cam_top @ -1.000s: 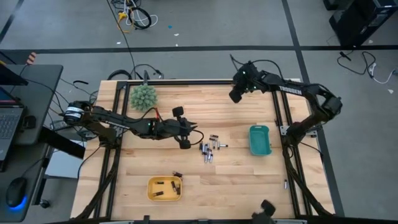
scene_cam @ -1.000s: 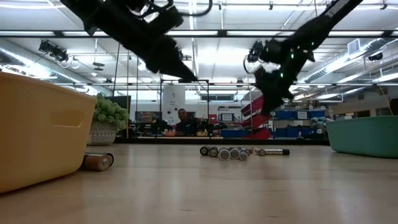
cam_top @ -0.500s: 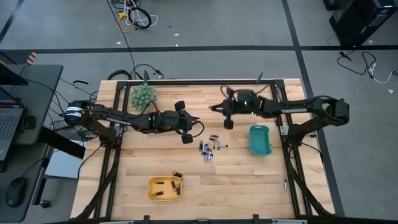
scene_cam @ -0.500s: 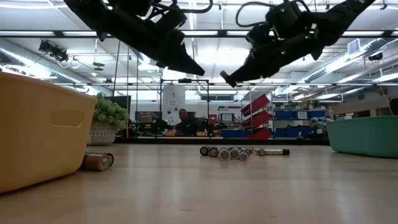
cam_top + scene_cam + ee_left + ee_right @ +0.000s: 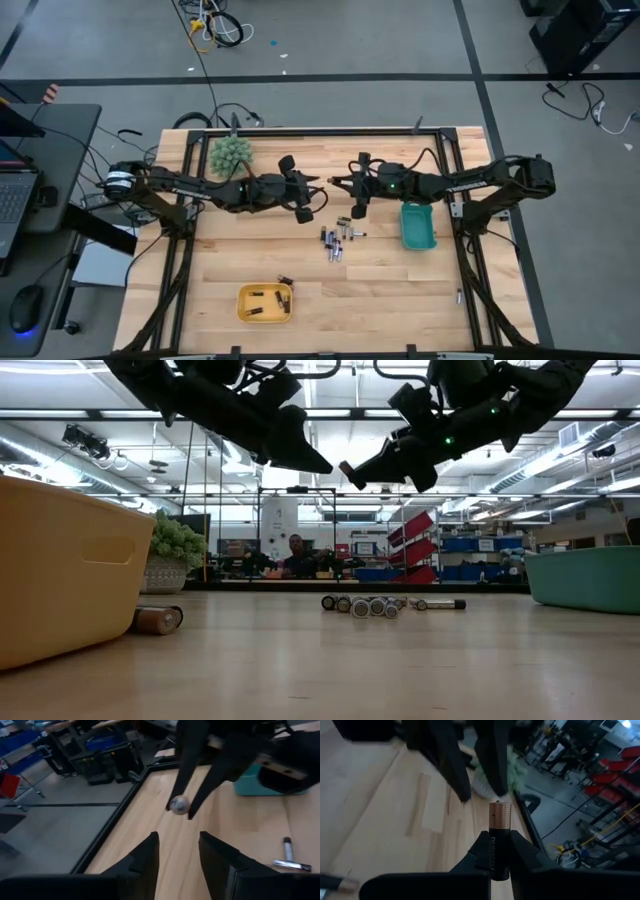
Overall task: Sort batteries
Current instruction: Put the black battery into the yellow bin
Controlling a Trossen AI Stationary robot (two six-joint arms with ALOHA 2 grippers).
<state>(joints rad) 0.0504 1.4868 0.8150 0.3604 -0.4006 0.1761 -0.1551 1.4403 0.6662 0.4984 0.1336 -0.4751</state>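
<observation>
Facing each other above the table [image 5: 400,290], our claws nearly meet tip to tip: the right claw [image 5: 498,851] is clamped on a battery [image 5: 500,844], and the left claw [image 5: 178,851] stands open and empty just before it. Other batteries [image 5: 335,240] lie loose mid-table, with more in the yellow tray [image 5: 243,293].

2 trays [image 5: 265,302], 2 grippers [image 5: 313,196], 1 green potted plant.
</observation>
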